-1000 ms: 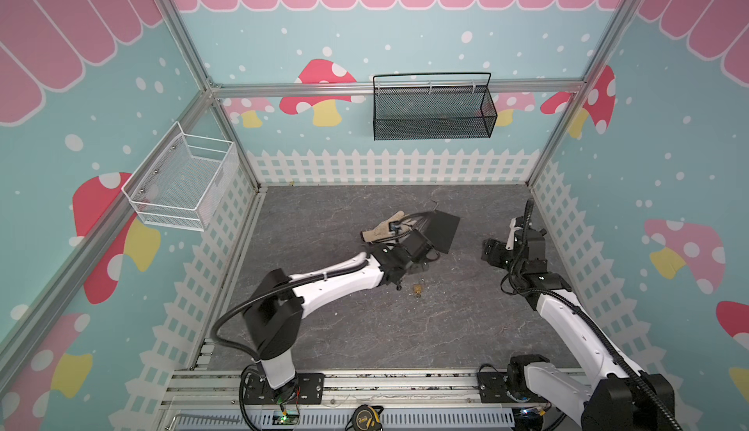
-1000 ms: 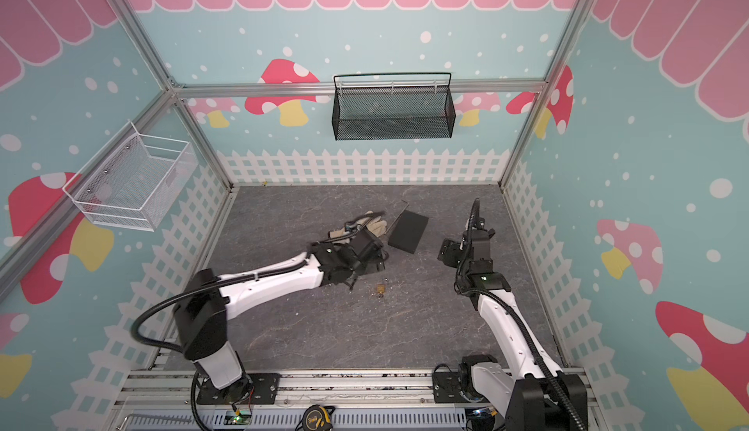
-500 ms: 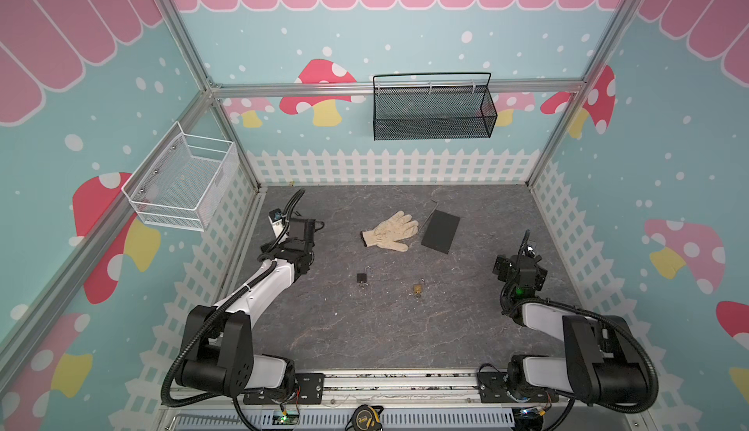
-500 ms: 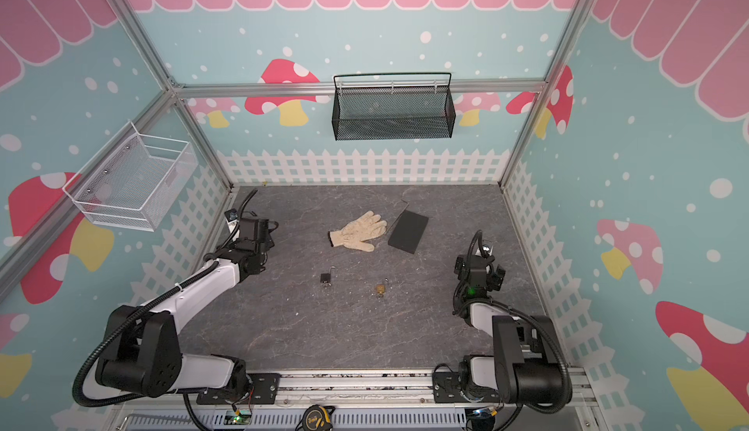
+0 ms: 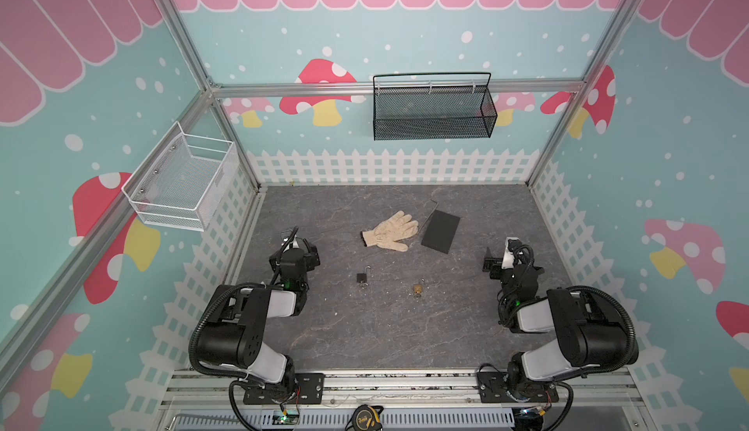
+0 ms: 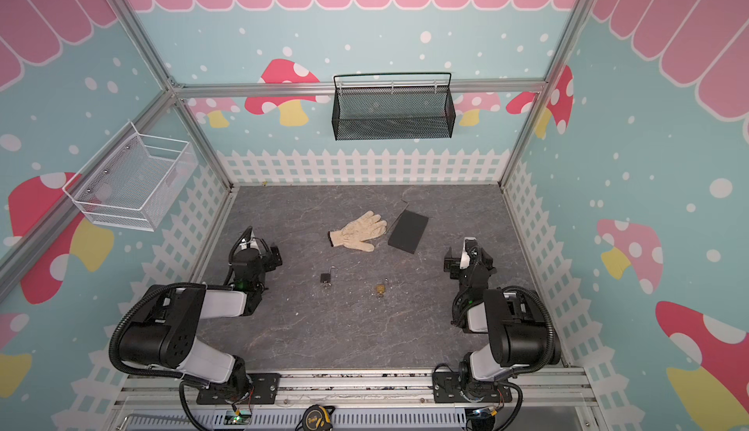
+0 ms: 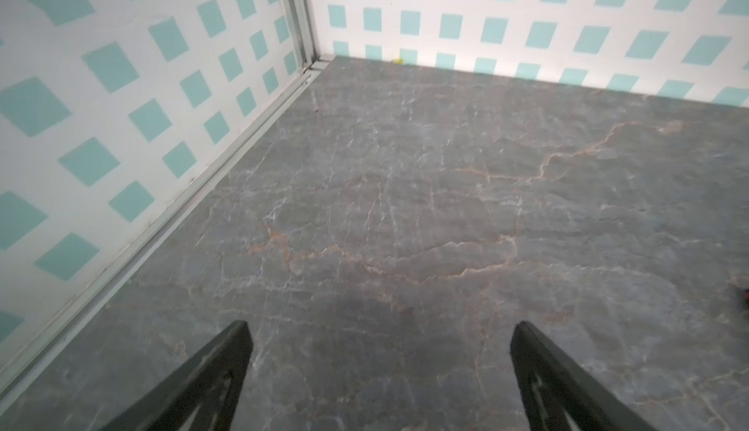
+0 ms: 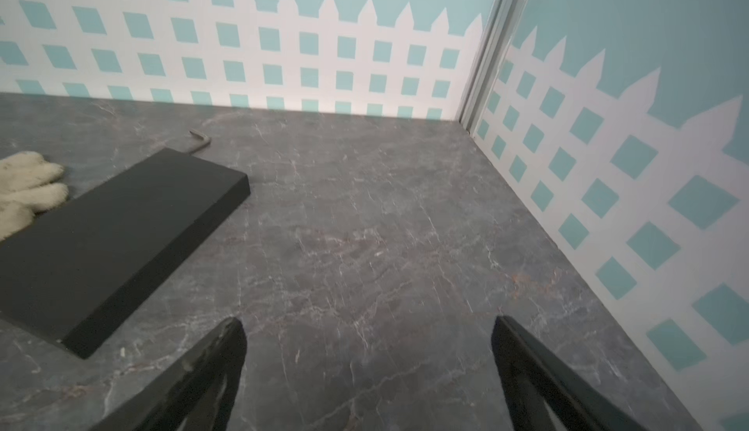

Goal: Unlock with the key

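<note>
A small black padlock [image 5: 362,278] [image 6: 326,277] with a silver shackle lies mid-floor, and a small brass padlock [image 5: 418,288] [image 6: 380,288] lies to its right. A tiny glint sits at the near end of each; the key is too small to tell apart. My left gripper [image 5: 300,247] [image 6: 267,253] [image 7: 381,325] rests folded back by the left wall, open, with bare floor between its fingers. My right gripper [image 5: 495,261] [image 6: 454,261] [image 8: 367,319] rests by the right wall, also open and empty. Both are well apart from the padlocks.
A cream work glove [image 5: 391,231] [image 8: 28,190] and a flat black pad [image 5: 440,232] [image 8: 117,242] lie behind the padlocks, with a bent hex wrench [image 8: 200,141] at the pad's far corner. A white basket [image 5: 182,184] and a black basket [image 5: 433,111] hang on the walls.
The left arm has pulled back from the middle of the floor by the glove to the left wall and folded. The right arm has dropped and folded back. The black padlock now lies uncovered.
</note>
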You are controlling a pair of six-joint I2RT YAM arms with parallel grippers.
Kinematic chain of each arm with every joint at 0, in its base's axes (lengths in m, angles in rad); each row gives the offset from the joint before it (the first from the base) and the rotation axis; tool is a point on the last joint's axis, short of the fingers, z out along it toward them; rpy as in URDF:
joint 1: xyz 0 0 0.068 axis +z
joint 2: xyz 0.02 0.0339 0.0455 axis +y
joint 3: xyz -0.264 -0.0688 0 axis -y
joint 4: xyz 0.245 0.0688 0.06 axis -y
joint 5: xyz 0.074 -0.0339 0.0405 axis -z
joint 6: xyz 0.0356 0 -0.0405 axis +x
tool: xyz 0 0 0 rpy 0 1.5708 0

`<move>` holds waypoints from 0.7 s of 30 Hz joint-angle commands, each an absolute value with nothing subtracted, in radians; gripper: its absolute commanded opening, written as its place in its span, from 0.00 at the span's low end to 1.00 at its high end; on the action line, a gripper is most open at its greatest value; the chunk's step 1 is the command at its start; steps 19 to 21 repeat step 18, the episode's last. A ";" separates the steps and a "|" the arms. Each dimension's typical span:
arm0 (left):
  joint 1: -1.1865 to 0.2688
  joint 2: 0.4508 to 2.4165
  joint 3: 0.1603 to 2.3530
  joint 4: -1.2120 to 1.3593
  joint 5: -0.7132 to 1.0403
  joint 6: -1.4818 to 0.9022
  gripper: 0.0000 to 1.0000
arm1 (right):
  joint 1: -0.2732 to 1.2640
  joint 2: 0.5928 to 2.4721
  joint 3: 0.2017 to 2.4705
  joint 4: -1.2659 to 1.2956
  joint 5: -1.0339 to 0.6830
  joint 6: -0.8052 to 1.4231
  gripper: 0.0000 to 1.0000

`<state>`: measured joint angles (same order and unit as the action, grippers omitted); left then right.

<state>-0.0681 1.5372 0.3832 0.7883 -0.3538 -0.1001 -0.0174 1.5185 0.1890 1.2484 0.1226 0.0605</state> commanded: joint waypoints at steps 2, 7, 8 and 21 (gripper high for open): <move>-0.059 1.542 0.384 0.907 -0.287 -0.056 0.99 | -0.009 1.519 0.202 1.306 0.102 0.017 0.98; -0.060 1.529 0.388 0.880 -0.272 -0.053 0.99 | -0.009 1.520 0.202 1.306 0.101 0.017 0.98; -0.064 1.539 0.388 0.897 -0.277 -0.046 1.00 | -0.009 1.517 0.204 1.297 0.100 0.017 0.98; -0.059 1.539 0.387 0.900 -0.279 -0.054 1.00 | -0.009 1.517 0.204 1.299 0.101 0.018 0.98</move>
